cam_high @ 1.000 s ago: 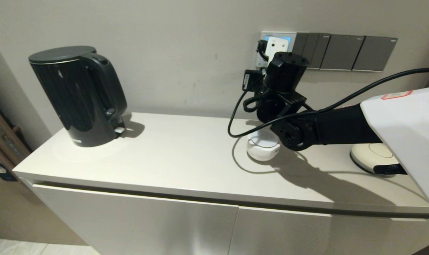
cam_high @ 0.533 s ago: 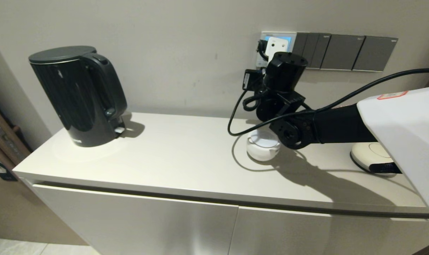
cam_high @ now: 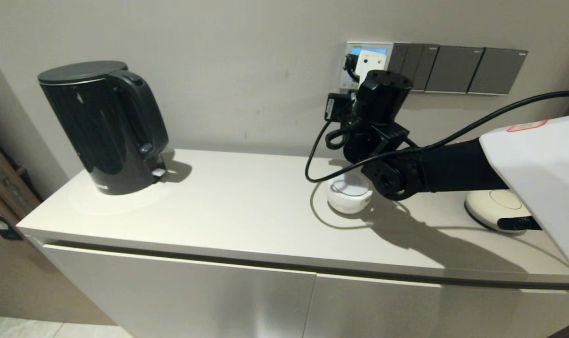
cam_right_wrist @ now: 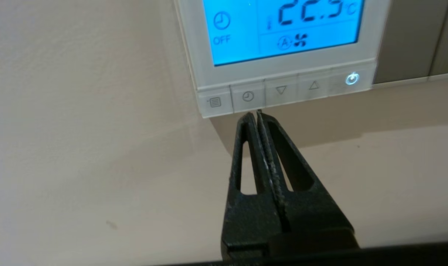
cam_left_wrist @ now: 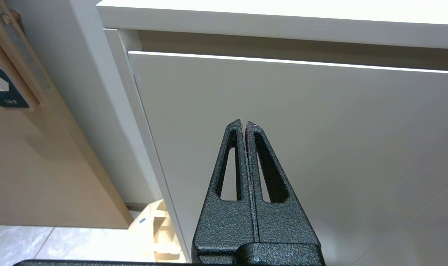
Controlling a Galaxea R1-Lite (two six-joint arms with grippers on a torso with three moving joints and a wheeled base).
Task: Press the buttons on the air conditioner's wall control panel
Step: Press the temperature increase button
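Observation:
The white-framed wall control panel (cam_right_wrist: 283,70) has a lit blue screen (cam_right_wrist: 283,29) showing digits and "OFF". Along its lower edge runs a row of pale buttons: menu (cam_right_wrist: 214,102), clock (cam_right_wrist: 248,96), down arrow (cam_right_wrist: 281,90), up arrow (cam_right_wrist: 313,85) and a lit power button (cam_right_wrist: 352,79). My right gripper (cam_right_wrist: 254,114) is shut and empty, its tips just below the panel's lower edge under the clock button. In the head view the right wrist (cam_high: 382,94) hides most of the panel (cam_high: 366,47). My left gripper (cam_left_wrist: 244,122) is shut and empty, parked low before the cabinet door.
Dark grey switch plates (cam_high: 458,69) adjoin the panel on the right. On the counter stand a black kettle (cam_high: 103,126), a small white round dish (cam_high: 349,195) under the right arm and a cream round device (cam_high: 493,206). A black cable (cam_high: 312,159) loops off the wrist.
My right wrist has stayed in front of the panel. The left arm has not moved.

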